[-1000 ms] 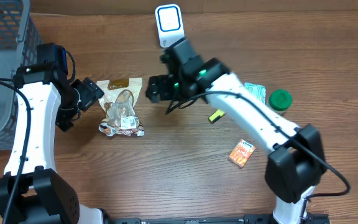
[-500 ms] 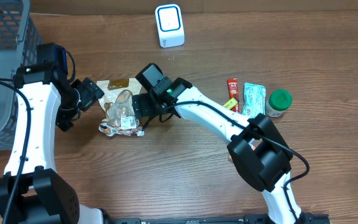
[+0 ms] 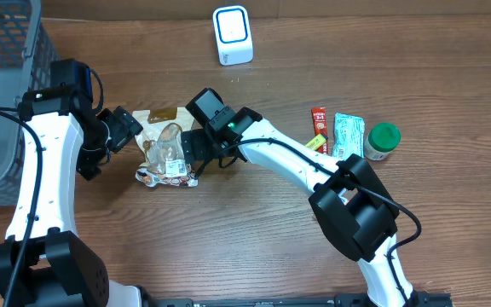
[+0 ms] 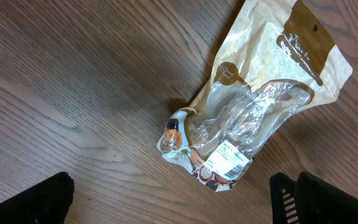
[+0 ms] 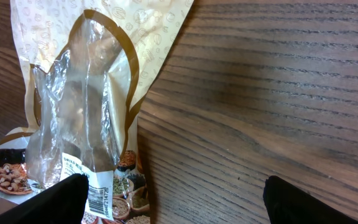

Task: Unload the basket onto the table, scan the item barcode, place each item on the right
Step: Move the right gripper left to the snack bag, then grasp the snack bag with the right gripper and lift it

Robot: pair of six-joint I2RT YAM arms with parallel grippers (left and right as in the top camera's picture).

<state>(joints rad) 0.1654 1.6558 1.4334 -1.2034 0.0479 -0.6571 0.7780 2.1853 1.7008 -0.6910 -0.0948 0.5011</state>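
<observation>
Weighing the hazards: risked pinching only a loose fold of the crinkly tan-and-clear plastic snack pouch (image 3: 167,145), flat and thin against the brown wooden surface (image 3: 254,230), then dropping it. Risked creasing or hiding the small white barcode label (image 4: 229,158) from the white box scanner with the blue ring (image 3: 232,34), well apart at the far edge. Risked a knock between arms closing from both sides. Found the left pincer (image 3: 126,128) spread fully, gripping nothing, just beside the pouch's left edge. Found the right pincer (image 3: 193,145) wide too, empty, at the right edge, contact impossible to tell. Found the pouch between them, long axis running near to far, tan header pointing away, printed nut end and face-up label nearest the robot
</observation>
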